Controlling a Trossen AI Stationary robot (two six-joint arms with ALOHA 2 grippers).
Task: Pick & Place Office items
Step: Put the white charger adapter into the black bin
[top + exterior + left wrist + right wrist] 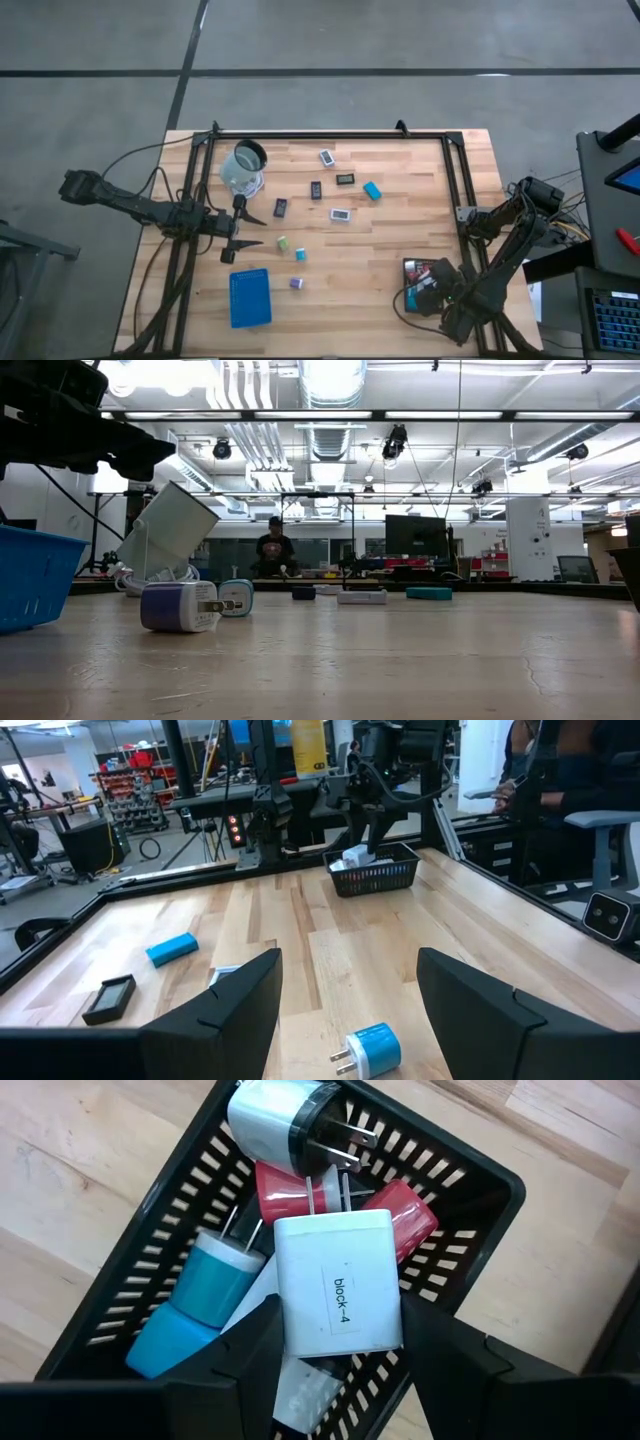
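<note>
From above: left fingers [258,230] spread wide with nothing between, just beside the clear cup [244,166] and near a green block [283,243]. Little office items [341,214] scattered over the middle of the bench [400,240]. Right fingers [432,290] over the black tray [415,268] on the right side.

From low down: a purple and white plug block [180,607] lying near the blue tray [30,575].

From the left wrist: a blue plug block [372,1050] on the bench, just ahead of the spread fingers.

From the right wrist: right fingers pinching a white block [340,1280] marked "block-4", above the black tray with blue and red blocks inside.
</note>
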